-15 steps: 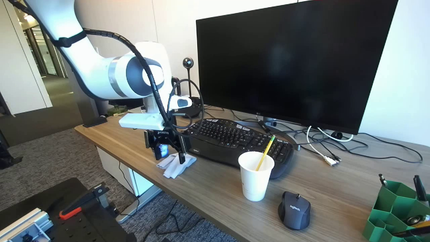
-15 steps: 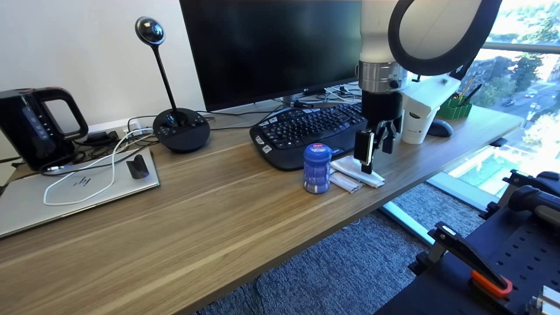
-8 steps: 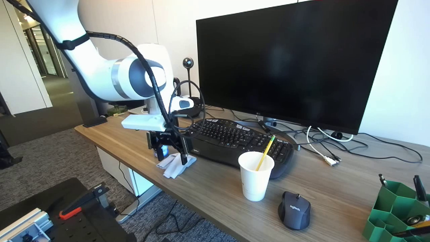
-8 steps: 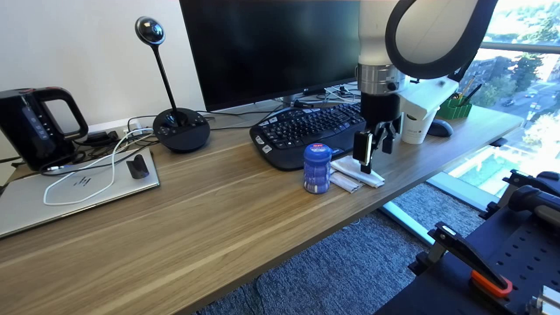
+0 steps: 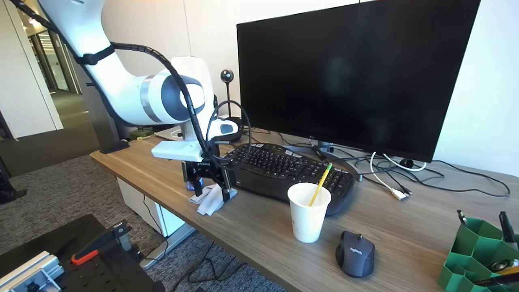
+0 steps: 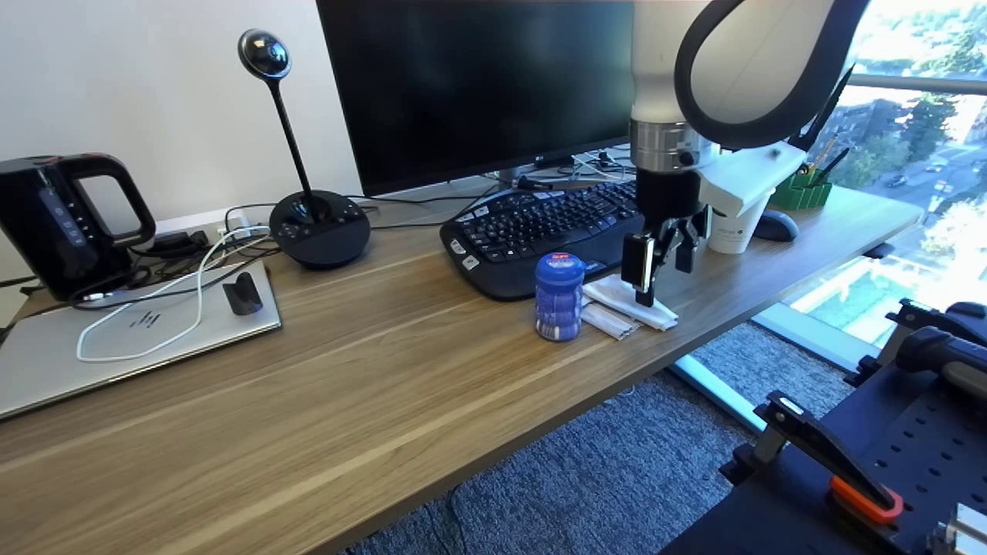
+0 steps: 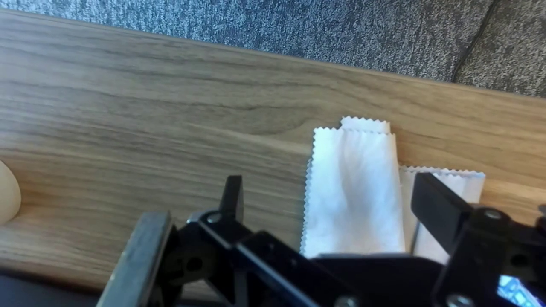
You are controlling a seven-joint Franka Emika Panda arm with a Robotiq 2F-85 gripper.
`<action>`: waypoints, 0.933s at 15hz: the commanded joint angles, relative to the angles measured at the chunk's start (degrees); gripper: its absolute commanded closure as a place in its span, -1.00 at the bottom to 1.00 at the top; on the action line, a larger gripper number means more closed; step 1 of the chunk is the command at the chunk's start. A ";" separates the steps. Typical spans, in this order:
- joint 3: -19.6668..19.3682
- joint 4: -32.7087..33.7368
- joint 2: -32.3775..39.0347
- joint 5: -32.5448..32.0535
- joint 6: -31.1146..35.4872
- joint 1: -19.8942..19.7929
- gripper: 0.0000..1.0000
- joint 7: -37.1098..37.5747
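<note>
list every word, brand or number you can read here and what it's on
"logitech" on the mouse.
"LG", small, on the lower edge of the monitor.
Too small or blurred to read: markings on the keyboard, blue bottle, white cup, silver laptop, kettle and gripper.
</note>
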 commanded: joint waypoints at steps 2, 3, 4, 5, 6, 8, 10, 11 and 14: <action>-0.81 1.41 1.05 -0.73 -1.04 1.10 -0.74 1.60; -0.81 1.65 1.46 -0.61 -0.89 0.62 -0.47 1.06; -0.77 1.68 1.53 -0.53 -0.93 0.50 -0.31 0.86; -0.71 1.73 1.69 -0.41 -1.03 0.34 -0.16 0.61; -0.87 1.77 1.85 -0.57 -1.00 0.40 0.03 0.62; -0.86 1.80 2.00 -0.44 -1.04 0.30 0.33 0.48; -0.86 1.78 2.03 -0.43 -1.08 0.32 0.63 0.46; -0.84 1.76 2.03 -0.41 -1.10 0.36 0.76 0.49; -0.81 1.72 1.95 -0.39 -1.12 0.45 1.00 0.60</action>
